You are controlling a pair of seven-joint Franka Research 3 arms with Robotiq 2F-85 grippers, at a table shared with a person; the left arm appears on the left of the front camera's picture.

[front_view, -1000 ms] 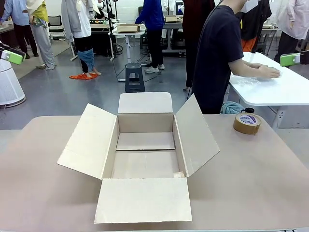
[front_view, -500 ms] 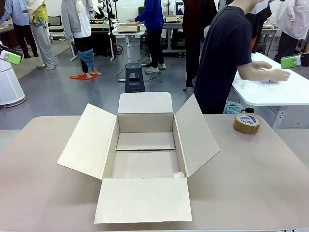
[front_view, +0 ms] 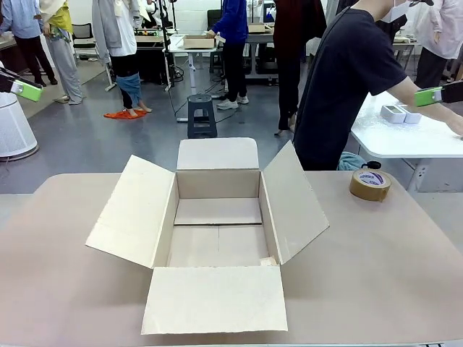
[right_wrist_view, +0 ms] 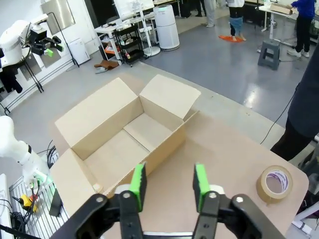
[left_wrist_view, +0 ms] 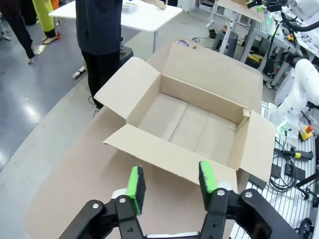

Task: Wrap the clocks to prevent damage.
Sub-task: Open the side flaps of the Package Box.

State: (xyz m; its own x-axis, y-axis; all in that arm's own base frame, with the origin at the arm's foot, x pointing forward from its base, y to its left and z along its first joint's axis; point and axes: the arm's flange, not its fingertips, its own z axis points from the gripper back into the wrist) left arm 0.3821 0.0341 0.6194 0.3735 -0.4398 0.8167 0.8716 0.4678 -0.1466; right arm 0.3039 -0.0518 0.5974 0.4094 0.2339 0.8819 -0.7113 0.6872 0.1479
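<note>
Two small white box-like objects (front_view: pixel 400 113) lie on a white side table (front_view: pixel 405 141) at the far right; I cannot tell whether they are the clocks. A person in a dark shirt (front_view: pixel 343 79) leans over that table and reaches right. My left gripper (front_view: pixel 27 90) hangs high at the far left. In its wrist view, the left gripper (left_wrist_view: pixel 171 179) has its green pads apart with nothing between them. My right gripper (front_view: pixel 430 95) hangs high at the far right. Seen from its wrist, the right gripper (right_wrist_view: pixel 167 184) has a narrow empty gap between its pads.
An open cardboard box (front_view: pixel 217 184) stands mid-table with all flaps spread, its inside bare; the box (left_wrist_view: pixel 197 92) and box (right_wrist_view: pixel 99 119) also appear from the wrists. A roll of brown tape (front_view: pixel 370 185) lies at the back right, tape (right_wrist_view: pixel 273 183). Several people stand beyond.
The person has stretched an arm farther right, and their hands have left the spot where the two white objects now show. Both arms stay high at the sides.
</note>
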